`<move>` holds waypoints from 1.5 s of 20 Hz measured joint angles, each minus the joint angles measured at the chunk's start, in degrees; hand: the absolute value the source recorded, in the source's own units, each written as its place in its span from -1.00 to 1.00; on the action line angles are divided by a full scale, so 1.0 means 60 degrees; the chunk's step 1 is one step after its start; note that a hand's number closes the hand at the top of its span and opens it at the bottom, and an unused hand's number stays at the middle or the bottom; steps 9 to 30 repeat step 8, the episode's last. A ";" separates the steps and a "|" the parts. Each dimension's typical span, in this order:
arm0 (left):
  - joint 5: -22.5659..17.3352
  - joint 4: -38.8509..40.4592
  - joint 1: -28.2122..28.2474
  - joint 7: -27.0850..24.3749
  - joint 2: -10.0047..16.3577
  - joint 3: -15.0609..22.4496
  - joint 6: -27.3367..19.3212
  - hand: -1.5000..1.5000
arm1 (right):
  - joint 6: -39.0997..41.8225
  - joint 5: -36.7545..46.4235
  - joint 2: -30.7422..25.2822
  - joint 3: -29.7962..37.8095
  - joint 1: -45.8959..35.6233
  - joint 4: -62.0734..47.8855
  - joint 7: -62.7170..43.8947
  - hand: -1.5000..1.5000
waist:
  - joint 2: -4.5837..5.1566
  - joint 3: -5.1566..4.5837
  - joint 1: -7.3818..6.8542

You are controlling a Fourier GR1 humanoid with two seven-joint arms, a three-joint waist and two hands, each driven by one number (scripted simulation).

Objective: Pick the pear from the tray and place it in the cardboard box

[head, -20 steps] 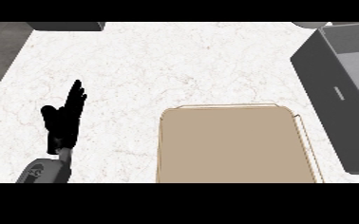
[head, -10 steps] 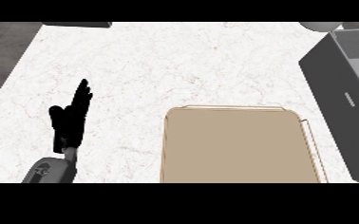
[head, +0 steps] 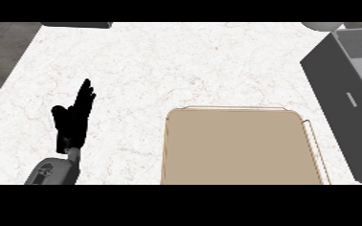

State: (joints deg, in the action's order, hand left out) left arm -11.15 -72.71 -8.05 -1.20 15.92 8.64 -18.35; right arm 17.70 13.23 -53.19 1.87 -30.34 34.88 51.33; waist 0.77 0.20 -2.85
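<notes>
A tan tray lies on the white marbled counter at the lower middle-right, its bottom edge cut off by the view. No pear shows on it or anywhere else. The cardboard box is in view at the right. My left hand rests open at the lower left, fingers straight and pointing up, well to the left of the tray and apart from it. My right hand does not show.
The dark grey cardboard box borders the counter's right side. A pale round object peeks in at the top right corner. A dark strip lies along the counter's far left edge.
The whole view has shifted slightly: the tray and the left hand appear a little further right in the picture than before. The hand's pose is unchanged.
</notes>
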 measured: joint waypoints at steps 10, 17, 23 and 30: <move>0.0034 -0.0070 0.0074 0.0065 0.0043 -0.0076 -0.0021 0.00 | 0.1533 -0.1762 0.0077 0.0627 -0.0413 -0.0949 -0.0565 -1.00 | -0.0013 0.0012 0.0139; 0.0034 -0.0070 0.0074 0.0065 0.0043 -0.0076 -0.0021 0.00 | 0.1533 -0.1762 0.0077 0.0627 -0.0413 -0.0949 -0.0565 -1.00 | -0.0013 0.0012 0.0139; 0.0034 -0.0070 0.0074 0.0065 0.0043 -0.0076 -0.0021 0.00 | 0.1533 -0.1762 0.0077 0.0627 -0.0413 -0.0949 -0.0565 -1.00 | -0.0013 0.0012 0.0139; 0.0034 -0.0070 0.0074 0.0065 0.0043 -0.0076 -0.0021 0.00 | 0.1533 -0.1762 0.0077 0.0627 -0.0413 -0.0949 -0.0565 -1.00 | -0.0013 0.0012 0.0139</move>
